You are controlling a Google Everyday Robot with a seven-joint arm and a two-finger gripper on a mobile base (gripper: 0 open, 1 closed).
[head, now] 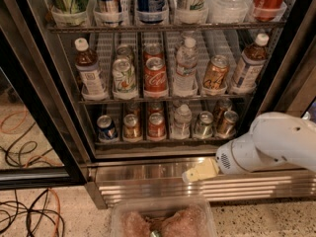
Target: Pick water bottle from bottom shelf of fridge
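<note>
- One by one, left to right along the front of the bottom shelf (163, 141), counted a blue can (106, 127), a gold can (132, 127), a red can (156, 126), the water bottle (182, 121), a silver can (203, 125) and a bronze can (227, 123).
- Found the water bottle upright in its own lane, white cap on top, taller than the cans, just right of the red can and just left of the silver can.
- Located the gripper (200, 171) outside the fridge (44, 107), in front of the ribbed steel base (138, 174) and below the front edge of the bottom shelf.
- Placed the water bottle above the gripper and slightly to its left, well apart from it and not touching it.
- Saw the gripper only as a cream wedge at the end of the white arm (276, 142), pointing left and a little downward; could not tell whether clenched or released.
- Traced the white arm in from the right edge, across the lower right corner of the doorway.
- Noted a second clear bottle (186, 65) on the rack above, with brown tea bottles (90, 70) at both ends of that rack.
- Noticed a clear tub (163, 221) of pinkish material at the bottom edge, below the gripper, and loose cables (24, 216) on the speckled floor (256, 221) to the left.
</note>
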